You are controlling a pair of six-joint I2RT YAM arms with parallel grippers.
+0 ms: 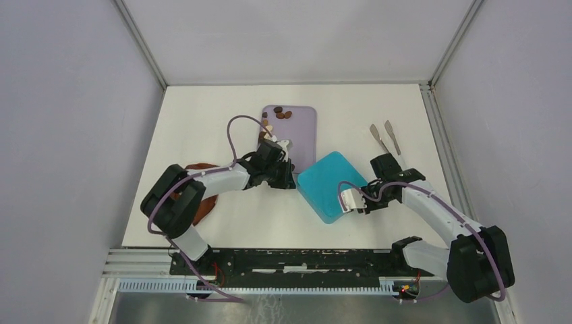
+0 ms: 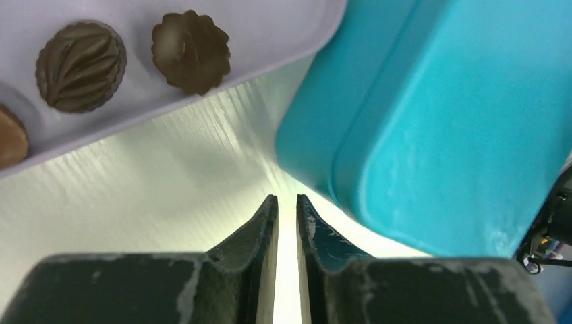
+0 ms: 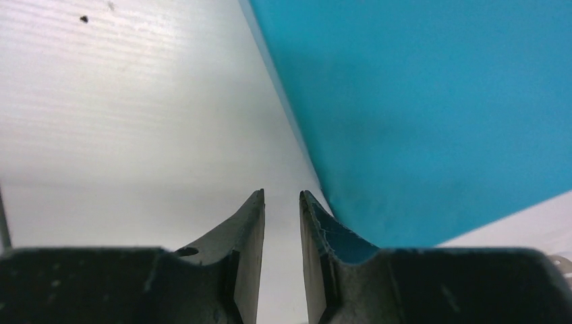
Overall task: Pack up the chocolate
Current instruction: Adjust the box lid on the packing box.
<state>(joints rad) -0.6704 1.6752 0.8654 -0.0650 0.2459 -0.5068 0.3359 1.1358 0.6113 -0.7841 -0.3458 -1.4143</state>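
Several dark brown chocolate pieces lie at the far end of a lavender tray. In the left wrist view two ribbed dark pieces and part of a mid-brown one sit on the tray. The teal box lies with its lid on, right of the tray. My left gripper hangs low between the tray and the box, with a narrow empty gap between its fingers. My right gripper is at the box's near right edge, slightly open and empty.
Metal tongs lie at the back right of the white table. A reddish-brown cloth lies under my left arm at the table's left. Grey walls close in the table on three sides.
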